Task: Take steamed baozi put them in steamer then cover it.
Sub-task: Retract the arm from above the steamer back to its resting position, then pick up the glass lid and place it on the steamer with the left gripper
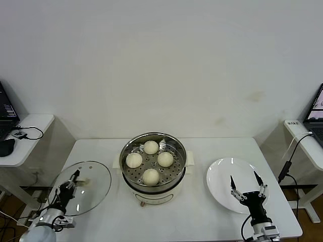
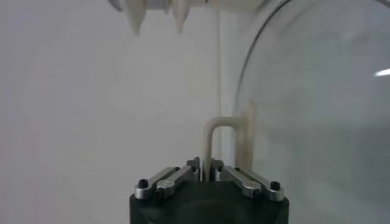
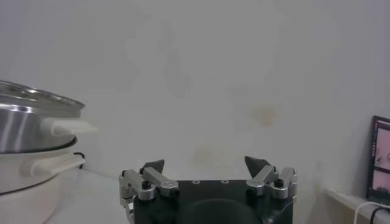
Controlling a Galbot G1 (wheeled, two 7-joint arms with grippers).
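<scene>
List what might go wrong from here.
1. The left gripper is shut on only the thin handle of the glass lid; the wide lid may swing or slip while lifted.
2. The lid must land squarely on the steamer rim; off centre, it could press on the four baozi.
3. The lid is held up near the table edge.

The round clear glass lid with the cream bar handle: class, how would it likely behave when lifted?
The round clear glass lid is probably rigid and breakable, being glass. Held only by its cream bar handle, where the left pincer is shut, it may swing or tilt. Its wide span suggests noticeable weight.
</scene>
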